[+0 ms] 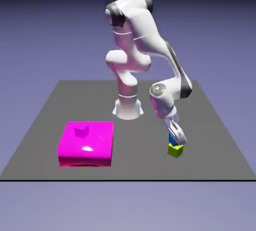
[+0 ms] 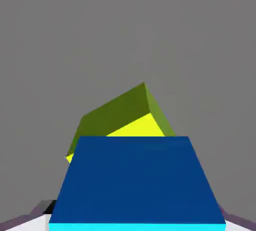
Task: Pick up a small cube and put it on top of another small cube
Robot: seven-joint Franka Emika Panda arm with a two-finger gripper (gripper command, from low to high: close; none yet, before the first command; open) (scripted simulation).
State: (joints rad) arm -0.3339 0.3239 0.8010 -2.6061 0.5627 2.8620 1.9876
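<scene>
Gripper w/ jaws closed on the blue cube, held right over the yellow-green cube; can't tell if touching. Pink block sits well off at 9 o'clock on the table.

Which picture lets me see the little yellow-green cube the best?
The hand view. There the yellow-green cube is big and tilted, showing three faces just beyond the blue cube that the gripper holds. In the exterior view it is only a tiny speck on the table right under the gripper.
</scene>
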